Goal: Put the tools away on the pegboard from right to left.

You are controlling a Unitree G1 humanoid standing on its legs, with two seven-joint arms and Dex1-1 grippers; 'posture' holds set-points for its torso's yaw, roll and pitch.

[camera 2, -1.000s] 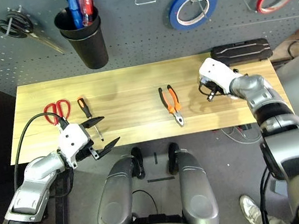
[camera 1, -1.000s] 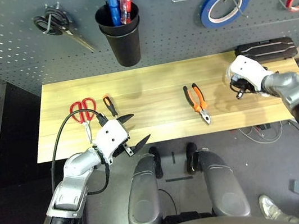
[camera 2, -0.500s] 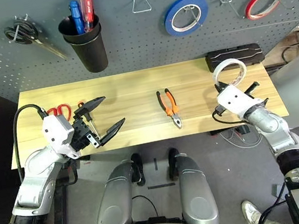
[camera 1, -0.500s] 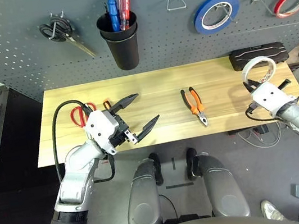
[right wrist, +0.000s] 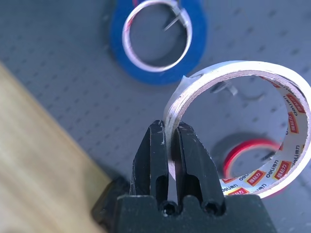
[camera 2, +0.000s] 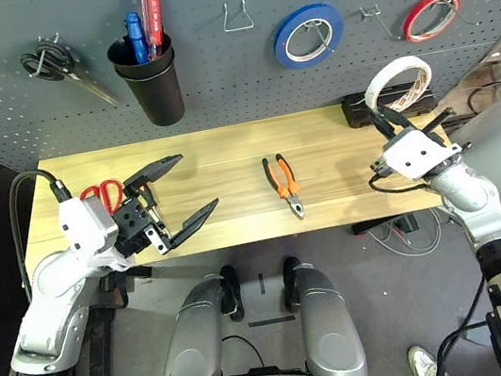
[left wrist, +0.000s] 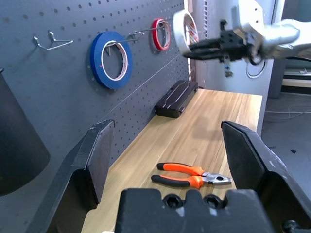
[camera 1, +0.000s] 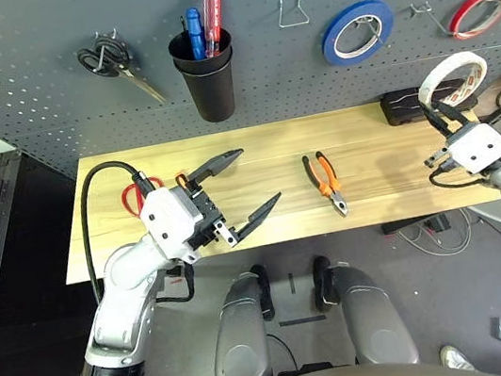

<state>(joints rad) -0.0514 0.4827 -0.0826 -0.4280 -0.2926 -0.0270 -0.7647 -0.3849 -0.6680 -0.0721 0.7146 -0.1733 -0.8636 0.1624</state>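
My right gripper [right wrist: 169, 128] is shut on the rim of the white tape roll [camera 1: 450, 77], holding it up in the air above the table's right end, in front of the pegboard [camera 1: 25, 90] and below the red tape roll [camera 1: 478, 11]. The orange-and-black pliers [camera 1: 328, 181] lie at the table's middle right. My left gripper [camera 1: 258, 177] hovers open and holding nothing over the table's left part. Behind it the red-handled scissors [camera 2: 99, 195] lie partly covered. Of the screwdriver just an orange bit [camera 1: 180, 174] of the handle shows.
On the pegboard hang black-handled scissors [camera 1: 111, 57], a black cup [camera 1: 208, 80] with screwdrivers, a bare wire hook [camera 1: 292, 11], a blue tape roll [camera 1: 357, 31] and a bare hook [camera 1: 423, 13] beside the red roll. A black case [camera 1: 404, 104] lies at the table's back right.
My right gripper has lifted the white tape roll from table height up and rightward toward the pegboard. The left gripper rose over the table's left part and stays open. The camera has shifted.
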